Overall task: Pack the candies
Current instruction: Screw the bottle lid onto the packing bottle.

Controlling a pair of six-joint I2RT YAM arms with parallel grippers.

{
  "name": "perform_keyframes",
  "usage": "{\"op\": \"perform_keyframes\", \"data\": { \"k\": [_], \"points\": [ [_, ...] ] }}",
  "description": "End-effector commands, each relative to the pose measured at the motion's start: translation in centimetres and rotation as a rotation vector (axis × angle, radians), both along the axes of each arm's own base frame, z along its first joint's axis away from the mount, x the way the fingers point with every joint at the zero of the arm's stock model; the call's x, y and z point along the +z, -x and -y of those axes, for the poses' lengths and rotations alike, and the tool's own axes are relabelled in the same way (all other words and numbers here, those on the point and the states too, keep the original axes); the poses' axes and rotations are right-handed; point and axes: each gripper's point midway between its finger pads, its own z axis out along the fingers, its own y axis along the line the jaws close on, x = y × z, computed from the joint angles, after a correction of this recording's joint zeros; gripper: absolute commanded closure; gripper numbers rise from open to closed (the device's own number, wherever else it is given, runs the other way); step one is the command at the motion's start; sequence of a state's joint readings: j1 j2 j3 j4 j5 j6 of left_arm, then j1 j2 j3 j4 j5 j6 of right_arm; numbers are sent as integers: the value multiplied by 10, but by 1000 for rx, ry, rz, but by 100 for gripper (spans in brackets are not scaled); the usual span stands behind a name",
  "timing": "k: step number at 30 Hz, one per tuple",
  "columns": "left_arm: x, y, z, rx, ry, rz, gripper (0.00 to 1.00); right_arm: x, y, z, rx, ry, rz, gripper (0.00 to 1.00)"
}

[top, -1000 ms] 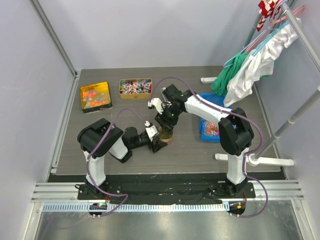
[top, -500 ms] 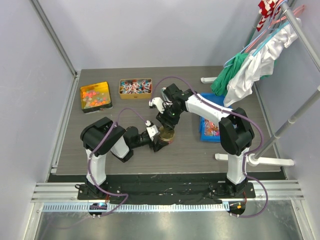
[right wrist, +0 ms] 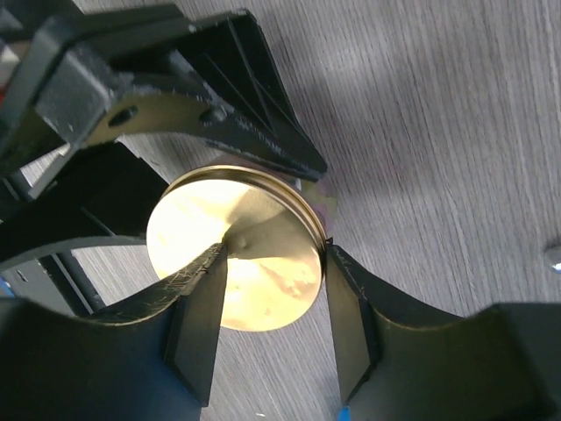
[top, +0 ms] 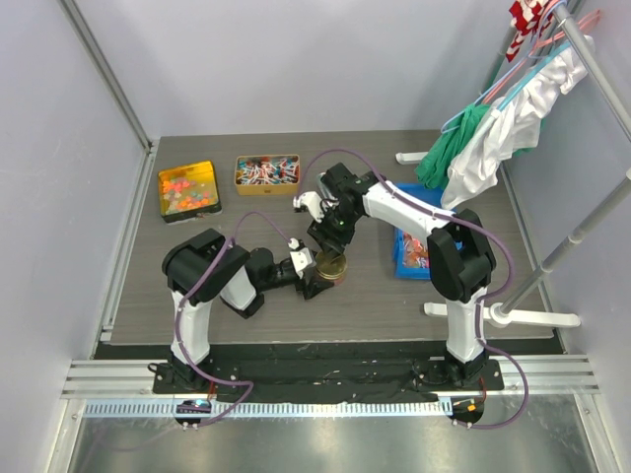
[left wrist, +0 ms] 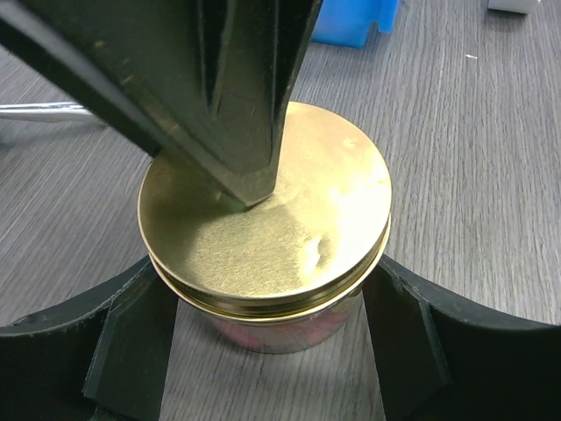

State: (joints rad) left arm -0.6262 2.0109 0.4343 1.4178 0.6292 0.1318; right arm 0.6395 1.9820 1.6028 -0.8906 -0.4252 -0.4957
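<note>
1. Bracing the tin [left wrist: 263, 329] from its left side, the left gripper [left wrist: 267, 294] stands wide, with both fingers against the tin's body just under the lid [left wrist: 298, 219]. I judge this a holding grip.
2. Above the tin, the right gripper [right wrist: 274, 256] is about half apart. One fingertip rests on top of the lid and the other sits at its rim, and it clamps nothing that I can make out.
3. The tin's smooth brass-coloured metal lid should be stiff but slippery, so the body wall is a safer hold than the lid's edge. A pinkish tint shows under the lid; what it is I cannot tell.
4. Right of the tin on the bench [top: 375, 305], a blue tray [left wrist: 351, 22] holds some candies [top: 419, 254], partly hidden by the arm.
5. Beyond the tin to the left sits a yellow tray [top: 194, 214] of gummy pieces [top: 187, 190]. Beyond the tin and less far to the left is a tan tray [top: 266, 187] of wrapped pieces [top: 266, 171].
6. The candies should be very light. The gummy ones are likely soft and perhaps tacky, the wrapped ones slick. Pinch each across its middle from above.
7. Counted: one tin, one lid, three trays and two grippers. The candies are too many and too small to count.
</note>
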Motion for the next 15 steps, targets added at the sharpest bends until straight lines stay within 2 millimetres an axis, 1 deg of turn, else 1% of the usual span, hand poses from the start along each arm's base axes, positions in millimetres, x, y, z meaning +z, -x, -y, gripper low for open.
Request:
{"op": "perform_keyframes", "data": {
  "k": [1,3,5,6,8,11,13,15],
  "points": [
    [13,1,8,-46,49,102,57,-11,11,-13,4,0,-67,47],
    [14,0,8,-39,50,102,58,-9,13,-14,9,-9,-70,48],
    [14,0,8,-40,51,99,59,-11,14,-12,5,0,-72,50],
    [14,0,8,-37,51,98,60,-14,17,-10,6,5,-81,55],
    [14,-2,7,-26,51,99,62,-16,20,-7,13,10,-84,60],
    [15,-3,7,-16,53,95,62,-19,27,2,12,22,-97,64],
    [15,-4,6,-13,53,93,62,-16,26,5,10,20,-85,67],
    [15,-4,6,-13,53,93,62,-15,23,10,1,25,-77,76]
  ]
}}
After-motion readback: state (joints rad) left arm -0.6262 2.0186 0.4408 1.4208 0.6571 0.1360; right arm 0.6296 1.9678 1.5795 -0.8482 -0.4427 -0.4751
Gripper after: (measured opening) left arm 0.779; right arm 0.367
